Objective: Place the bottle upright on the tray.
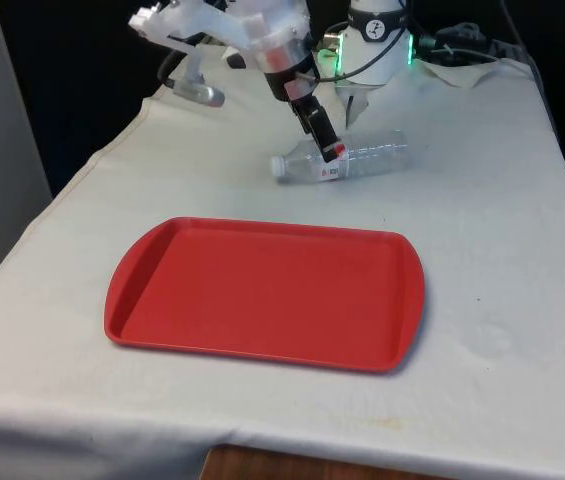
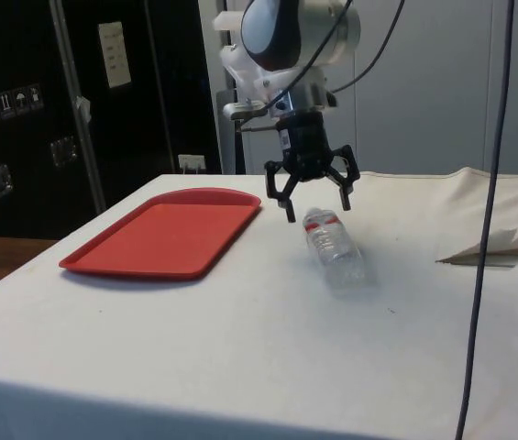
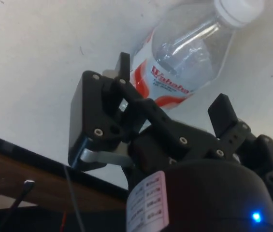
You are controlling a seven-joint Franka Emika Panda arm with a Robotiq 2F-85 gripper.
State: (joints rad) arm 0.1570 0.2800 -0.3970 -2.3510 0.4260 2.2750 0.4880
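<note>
White-clothed counter [image 1: 522, 220]: bottle [image 1: 347, 158] lies on its side beyond red tray [image 1: 262, 290]. Fingers [image 2: 288, 207] spread wide astride its label end, holding nothing. Risk: round bottle rolls away as they close.

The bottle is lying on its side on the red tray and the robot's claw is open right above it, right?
Not quite. The bottle is lying on its side, but on the white cloth beyond the red tray, not on it; the front view shows this. The rest holds: the gripper is open right above it.
</note>
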